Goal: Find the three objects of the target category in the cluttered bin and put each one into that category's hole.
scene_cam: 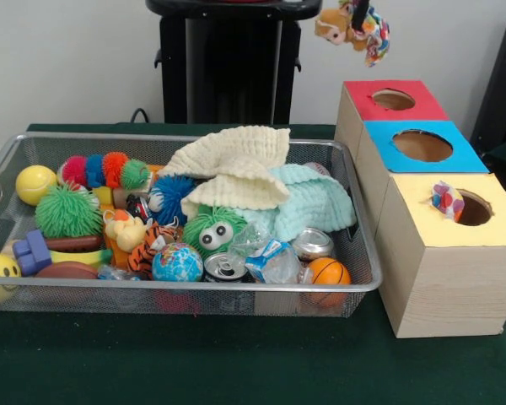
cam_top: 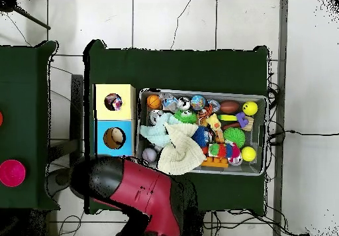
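The plush toy looks soft and light; the gripper is clamped on its middle, above the red box

We see the red hole and blue hole open; a toy partly blocks the yellow hole.

1. A robotics lab: a red and black arm reaches over a green-covered tabletop.
2. Bare white wall and a tiled floor crossed by loose cables.
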### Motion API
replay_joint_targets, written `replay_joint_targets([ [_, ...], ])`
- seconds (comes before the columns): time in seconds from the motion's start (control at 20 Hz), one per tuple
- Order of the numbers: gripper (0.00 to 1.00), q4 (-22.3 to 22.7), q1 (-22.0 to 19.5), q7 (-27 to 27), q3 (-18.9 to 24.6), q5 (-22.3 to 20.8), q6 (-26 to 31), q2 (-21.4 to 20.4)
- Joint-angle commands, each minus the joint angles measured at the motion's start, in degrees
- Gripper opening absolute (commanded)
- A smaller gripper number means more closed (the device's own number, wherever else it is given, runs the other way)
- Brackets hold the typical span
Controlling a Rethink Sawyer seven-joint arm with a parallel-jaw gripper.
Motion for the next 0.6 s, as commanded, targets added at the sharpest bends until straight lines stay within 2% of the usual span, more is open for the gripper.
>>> replay_joint_targets([
  [0.05, 0.0, 14.63, -3.68, -19.89, 15.98, -3.14, -14.41, -0.96],
  [0.2, 0.0, 17.78, -5.89, -20.34, 20.3, -4.11, -20.72, -0.63],
  [0.4, 0.0, 20.71, -8.39, -17.72, 25.81, -6.07, -27.74, 1.01],
  [0.6, 0.0, 21.52, -8.48, -11.73, 28.73, -7.73, -31.28, 2.53],
])
